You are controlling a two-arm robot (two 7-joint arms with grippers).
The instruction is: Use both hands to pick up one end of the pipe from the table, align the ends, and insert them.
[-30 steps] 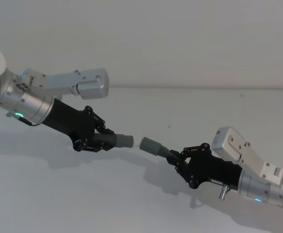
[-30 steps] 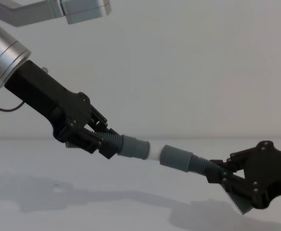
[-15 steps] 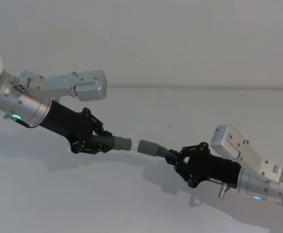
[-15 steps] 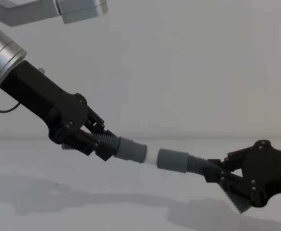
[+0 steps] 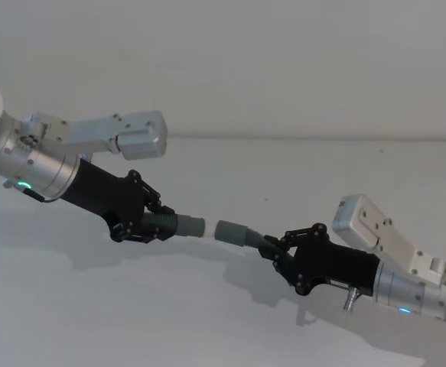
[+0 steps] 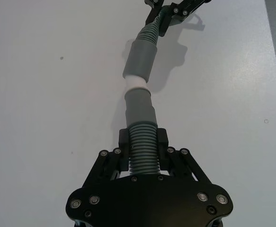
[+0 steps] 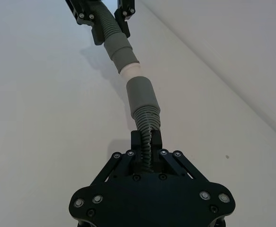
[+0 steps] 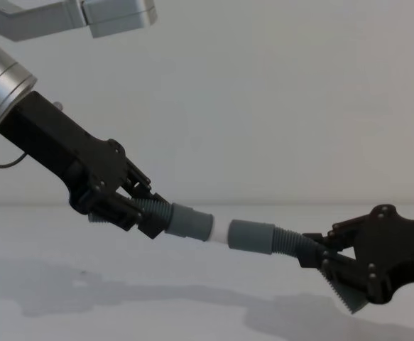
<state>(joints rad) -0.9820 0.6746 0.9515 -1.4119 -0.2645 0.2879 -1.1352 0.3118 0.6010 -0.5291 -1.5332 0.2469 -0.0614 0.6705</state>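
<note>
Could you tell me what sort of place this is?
Probably a robot test bench: a bare white table against a plain wall, where the left pincer and right pincer each hold a grey pipe piece.

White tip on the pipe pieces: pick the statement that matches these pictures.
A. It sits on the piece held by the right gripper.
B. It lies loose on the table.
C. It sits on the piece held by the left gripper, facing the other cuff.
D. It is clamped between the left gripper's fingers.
C: the white tip sticks out of the cuff on the piece in the left gripper, pointing at the right gripper's piece.
</note>
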